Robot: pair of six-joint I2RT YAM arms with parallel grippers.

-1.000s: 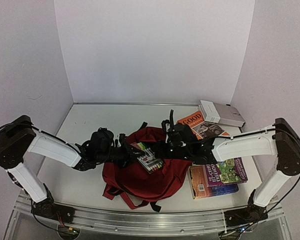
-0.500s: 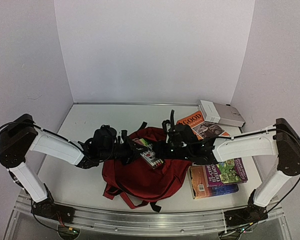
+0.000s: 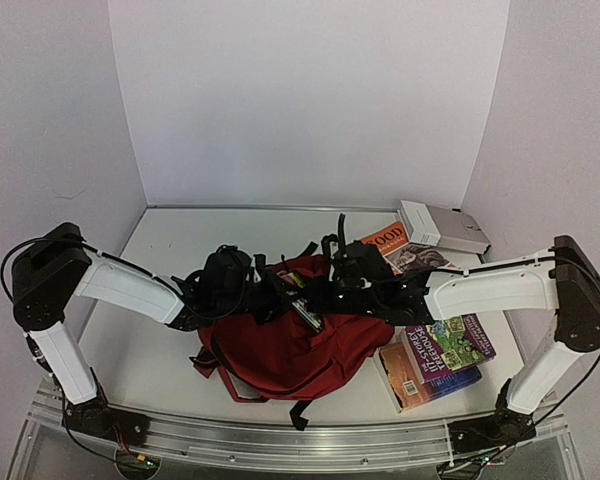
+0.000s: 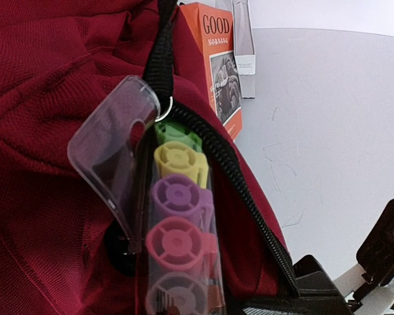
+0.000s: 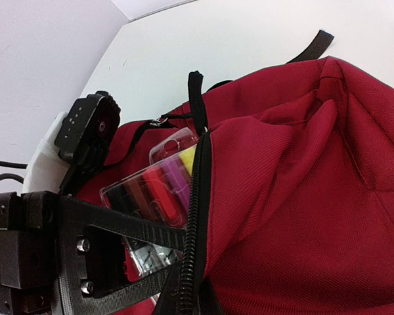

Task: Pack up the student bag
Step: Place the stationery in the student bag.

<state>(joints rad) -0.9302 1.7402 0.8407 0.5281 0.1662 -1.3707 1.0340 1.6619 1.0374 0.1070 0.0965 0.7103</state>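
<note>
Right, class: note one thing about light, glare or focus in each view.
Top external: soft, even light, though the black arm parts merge into one dark mass over the backpack. Left wrist: the marker pack is close, its clear tab glaring pale. Right wrist: sharp on the red fabric, softer at the near zipper.

We see two arms of one build. The left arm (image 3: pixel 130 290) and the right arm (image 3: pixel 490 290) have long links in smooth white shells, with bulky, rounded black housings at the shoulders and elbows. Each stands on a small black base (image 3: pixel 105 420). A thin black cable (image 3: pixel 10 262) loops out by each shoulder. The wrists are black throughout. In the right wrist view, the left gripper shows a finger (image 5: pixel 118 226) of matte black plastic, a flat ribbed bar fixed with silver screws (image 5: pixel 83 245). The left wrist housing (image 5: pixel 85 128) is a black box with a row of small pale dots.
</note>
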